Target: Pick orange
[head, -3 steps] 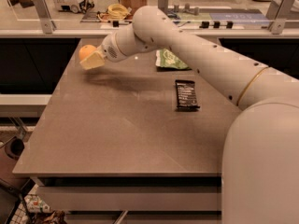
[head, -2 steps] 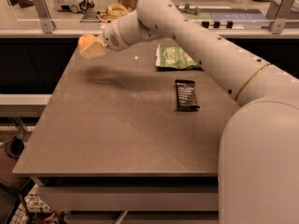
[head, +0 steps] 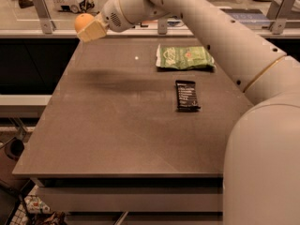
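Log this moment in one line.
claw: shut on orange | where: in air, over table far-left corner | stage: orange off table

Warm, rather dim light with a yellow-brown cast falls from above, giving the brown desk (head: 117,135) a dull sheen and one small bright glint near its far side. The claw (head: 90,28), raised over the desk's far left corner and closed around the orange (head: 83,20), is lit on its upper side, and a broad soft-edged shadow lies on the desk below it. The green snack bag (head: 185,57) shows faint glare on its wrapper, while the space beneath the desk at the near left is dark.
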You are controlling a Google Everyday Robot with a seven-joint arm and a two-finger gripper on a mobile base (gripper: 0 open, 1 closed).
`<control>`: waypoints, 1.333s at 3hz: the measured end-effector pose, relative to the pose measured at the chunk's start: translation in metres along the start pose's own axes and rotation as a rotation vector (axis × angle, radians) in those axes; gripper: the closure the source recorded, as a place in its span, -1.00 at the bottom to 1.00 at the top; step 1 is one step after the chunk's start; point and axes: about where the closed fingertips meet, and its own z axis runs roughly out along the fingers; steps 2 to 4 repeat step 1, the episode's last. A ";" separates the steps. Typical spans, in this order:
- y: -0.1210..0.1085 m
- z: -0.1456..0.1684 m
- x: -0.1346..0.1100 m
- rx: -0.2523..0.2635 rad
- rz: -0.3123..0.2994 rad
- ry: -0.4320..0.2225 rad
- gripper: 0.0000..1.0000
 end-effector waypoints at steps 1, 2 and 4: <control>0.001 -0.002 -0.003 -0.001 -0.003 -0.001 1.00; 0.001 -0.002 -0.003 -0.001 -0.003 -0.001 1.00; 0.001 -0.002 -0.003 -0.001 -0.003 -0.001 1.00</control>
